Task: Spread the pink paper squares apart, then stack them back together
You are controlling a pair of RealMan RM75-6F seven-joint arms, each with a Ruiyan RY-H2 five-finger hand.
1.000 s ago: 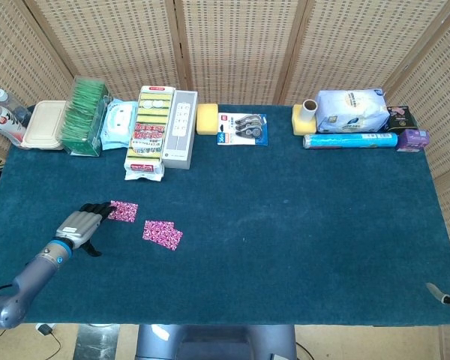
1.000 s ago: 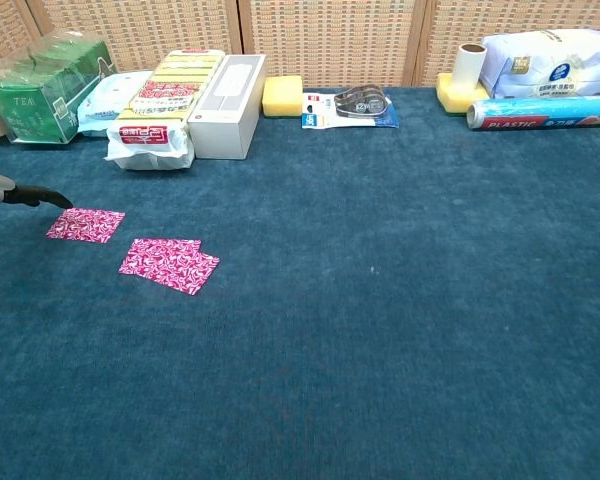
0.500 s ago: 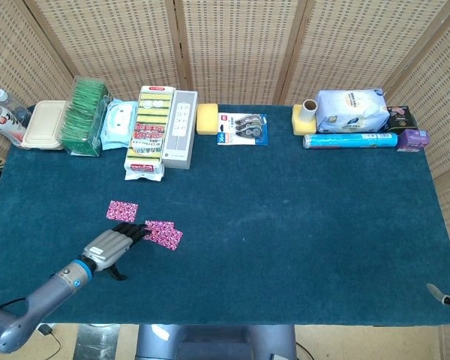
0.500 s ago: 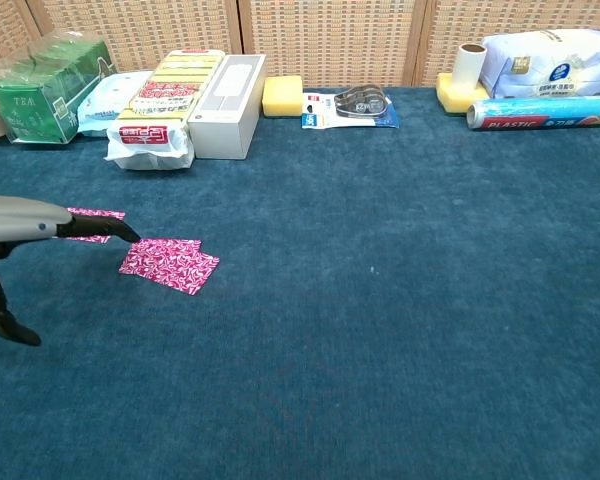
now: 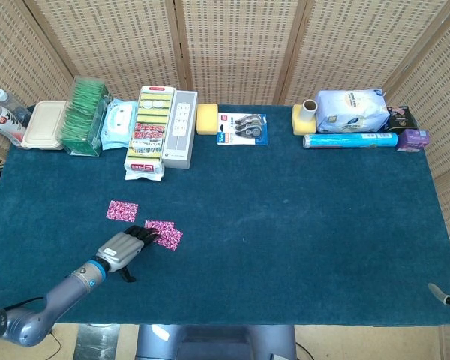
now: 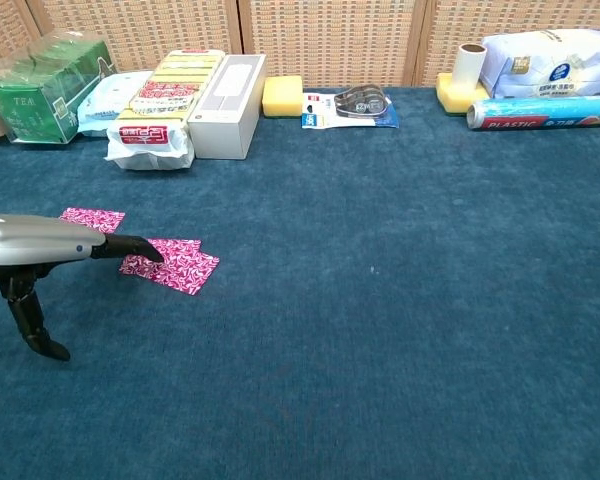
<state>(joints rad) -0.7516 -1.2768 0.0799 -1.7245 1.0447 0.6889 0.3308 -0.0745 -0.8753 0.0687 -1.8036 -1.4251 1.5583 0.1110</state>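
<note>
Nearest, at the lower left of the head view: left hand point(image 5: 124, 248), grey metal with black fingertips point(image 6: 140, 248), stretched flat and low over the cloth, fingers extended together, thumb hanging down, nothing gripped; tips reaching the left edge of the overlapping pink squares point(image 5: 163, 234), though actual contact cannot be told. Only a sliver of the right hand at the lower right edge of that view.

Just past the fingertips: two thin, flat, pink-patterned paper squares, one lapped over the other and turned slightly. A little farther up and left, lying apart and alone: a third pink square point(image 5: 122, 211).

All around: a deep blue, felt-like tablecloth point(image 5: 300, 225), fuzzy and matte, wide and bare across the middle and right of the frame down to the near edge.

Along the far edge, from upper left to upper right: bottles point(image 5: 1, 114), a beige lidded box point(image 5: 45, 124), green tea packets point(image 5: 86, 114), a soft wipes pack point(image 5: 118, 124), a sponge pack point(image 5: 148, 131), a long grey box point(image 5: 180, 127), a yellow sponge point(image 5: 208, 118), a carded tape pack point(image 5: 242, 128), a tape roll point(image 5: 309, 110), a crinkly blue-white bag point(image 5: 351, 109), a blue foil-like roll point(image 5: 349, 140), small purple boxes point(image 5: 412, 139).

Behind everything: woven wicker screen panels point(image 5: 232, 45).
</note>
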